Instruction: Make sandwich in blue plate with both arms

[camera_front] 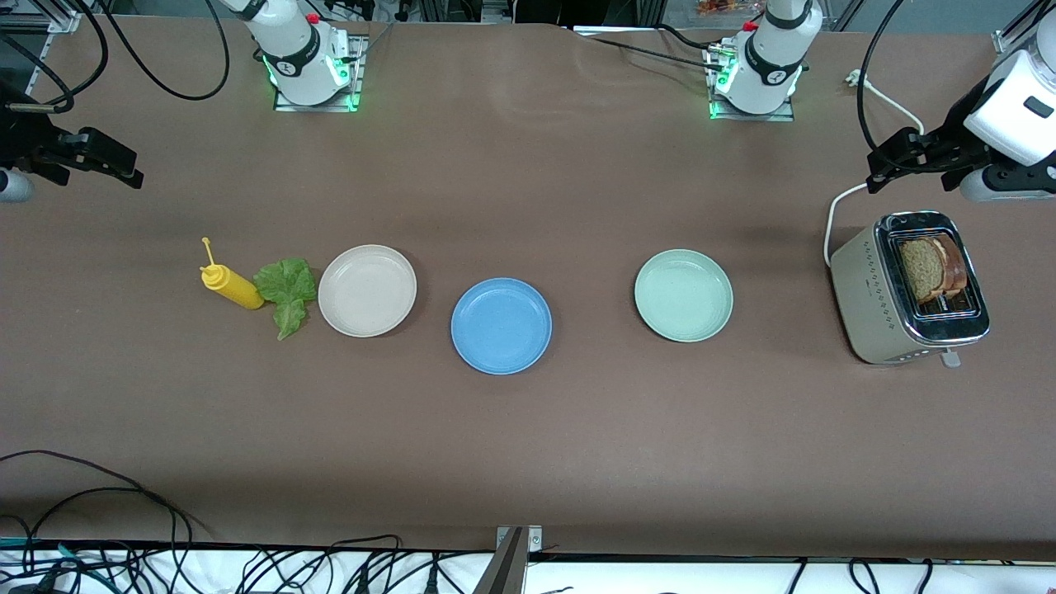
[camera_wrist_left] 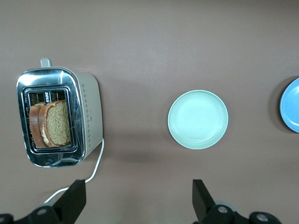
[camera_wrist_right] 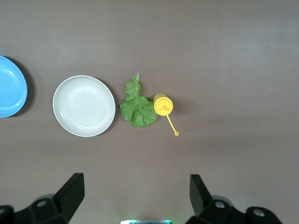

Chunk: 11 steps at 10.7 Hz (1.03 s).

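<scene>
The blue plate [camera_front: 502, 325] lies empty at the middle of the worktop [camera_front: 528, 445], low of centre in the front view, with a beige plate [camera_front: 367, 290] toward the right arm's end and a mint-green plate [camera_front: 683, 294] toward the left arm's end. Nothing of the sandwich is on it yet, so the job looks to be at its very start.

The parts sit at the two ends. Two bread slices [camera_front: 932, 267] stand on edge in the slot of a toaster [camera_front: 907, 289] at the right of the front view, their broad faces side by side and their top crusts showing above the slot. The left gripper [camera_front: 907, 161] hangs just above the toaster in that frame, at the upper right, its fingers [camera_wrist_left: 74, 198] spread wide and holding nothing. In the left wrist view the bread [camera_wrist_left: 50, 123] shows at the middle left, off to one side of the gap between the fingers, so I judge this arm is the one to fetch it and must first shift over the slot and line its fingers across the thin width of a slice.

The lettuce leaf [camera_front: 286, 290] lies flat between the beige plate and a yellow squeeze bottle [camera_front: 231, 285], touching the bottle. The right gripper [camera_front: 91, 161] waits at the upper left of the front view, over bare worktop, fingers [camera_wrist_right: 70, 193] wide apart and empty; the leaf [camera_wrist_right: 136, 103] sits mid-frame in the right wrist view, well apart from them
</scene>
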Tool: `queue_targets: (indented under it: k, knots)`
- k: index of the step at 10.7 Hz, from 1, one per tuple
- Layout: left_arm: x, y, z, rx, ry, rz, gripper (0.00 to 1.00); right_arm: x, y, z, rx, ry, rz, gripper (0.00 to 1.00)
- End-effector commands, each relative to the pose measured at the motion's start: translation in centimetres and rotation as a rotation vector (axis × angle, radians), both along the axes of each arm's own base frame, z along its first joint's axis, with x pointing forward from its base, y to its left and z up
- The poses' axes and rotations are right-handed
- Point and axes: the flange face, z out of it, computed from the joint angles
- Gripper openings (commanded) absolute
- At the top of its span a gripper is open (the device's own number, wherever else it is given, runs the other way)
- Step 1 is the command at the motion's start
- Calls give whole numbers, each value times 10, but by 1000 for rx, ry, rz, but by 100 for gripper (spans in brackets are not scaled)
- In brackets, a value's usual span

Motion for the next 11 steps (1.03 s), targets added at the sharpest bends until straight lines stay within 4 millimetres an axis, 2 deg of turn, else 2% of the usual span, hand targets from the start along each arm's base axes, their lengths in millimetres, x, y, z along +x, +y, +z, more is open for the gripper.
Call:
queue_targets:
  k: [1, 11]
  knots:
    - [4, -3, 6, 19, -15, -1, 100, -1, -3, 8, 15, -9, -9, 100]
    - [4, 3, 6, 44, -19, 1, 100, -1, -5, 8, 15, -8, -5, 100]
